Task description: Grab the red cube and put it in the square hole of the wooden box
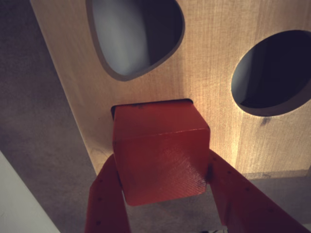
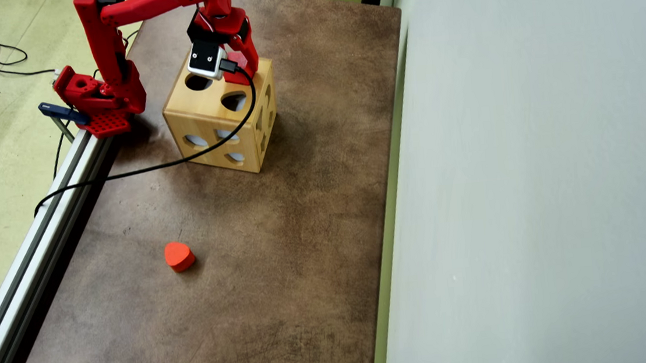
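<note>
In the wrist view my gripper (image 1: pixel 163 162) is shut on the red cube (image 1: pixel 160 150), one red finger pressed against each side. The cube's far end sits at the mouth of the square hole (image 1: pixel 121 104), which shows only as a thin dark edge around it. The hole is in the top face of the wooden box (image 1: pixel 214 58). In the overhead view the gripper (image 2: pixel 240 66) is down on the far right corner of the wooden box (image 2: pixel 206 121). The arm and its wrist camera cover the cube and the square hole there.
A rounded cutout (image 1: pixel 131 34) and a round cutout (image 1: pixel 277 73) lie beyond the cube on the same face. An orange-red heart-shaped block (image 2: pixel 179 256) lies on the brown mat (image 2: pixel 282 255). The arm's base (image 2: pixel 96 99) stands left of the box; a black cable (image 2: pixel 140 169) trails across the mat.
</note>
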Robot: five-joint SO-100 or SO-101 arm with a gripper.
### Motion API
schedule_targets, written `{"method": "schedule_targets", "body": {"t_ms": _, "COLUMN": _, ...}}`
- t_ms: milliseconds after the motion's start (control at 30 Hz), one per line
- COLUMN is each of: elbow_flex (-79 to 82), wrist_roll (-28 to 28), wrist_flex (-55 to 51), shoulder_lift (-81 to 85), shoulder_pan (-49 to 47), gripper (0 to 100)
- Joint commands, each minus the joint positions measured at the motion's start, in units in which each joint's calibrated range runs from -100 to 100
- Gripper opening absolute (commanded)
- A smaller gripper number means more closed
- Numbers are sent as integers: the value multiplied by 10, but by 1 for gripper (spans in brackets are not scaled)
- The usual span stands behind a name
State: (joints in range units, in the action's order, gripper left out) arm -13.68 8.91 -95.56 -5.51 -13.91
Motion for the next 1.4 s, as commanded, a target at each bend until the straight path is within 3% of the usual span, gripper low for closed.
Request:
{"method": "schedule_targets", "body": {"t_ms": 0, "elbow_flex": -3, "wrist_roll": -2, "wrist_flex": -5, "shoulder_lift": 13, "shoulder_pan": 3, "gripper": 2}}
{"method": "schedule_targets", "body": {"t_ms": 267, "elbow_flex": -3, "wrist_roll": -4, "wrist_flex": -2, "shoulder_lift": 15, "shoulder_pan": -1, "gripper": 6}}
{"method": "schedule_targets", "body": {"t_ms": 500, "elbow_flex": -2, "wrist_roll": -1, "wrist_flex": -5, "shoulder_lift": 16, "shoulder_pan": 3, "gripper": 35}}
{"method": "schedule_targets", "body": {"t_ms": 600, "elbow_flex": -2, "wrist_roll": 0, "wrist_flex": -5, "shoulder_lift": 16, "shoulder_pan": 3, "gripper": 40}}
{"method": "schedule_targets", "body": {"t_ms": 800, "elbow_flex": -13, "wrist_roll": -3, "wrist_flex": 3, "shoulder_lift": 32, "shoulder_pan": 4, "gripper": 40}}
{"method": "schedule_targets", "body": {"t_ms": 1100, "elbow_flex": -4, "wrist_roll": -26, "wrist_flex": 4, "shoulder_lift": 249, "shoulder_pan": 5, "gripper": 38}}
{"method": "schedule_targets", "body": {"t_ms": 1267, "elbow_flex": -5, "wrist_roll": -99, "wrist_flex": 5, "shoulder_lift": 349, "shoulder_pan": 47, "gripper": 21}}
{"method": "schedule_targets", "body": {"t_ms": 1367, "elbow_flex": -2, "wrist_roll": -106, "wrist_flex": 3, "shoulder_lift": 405, "shoulder_pan": 88, "gripper": 8}}
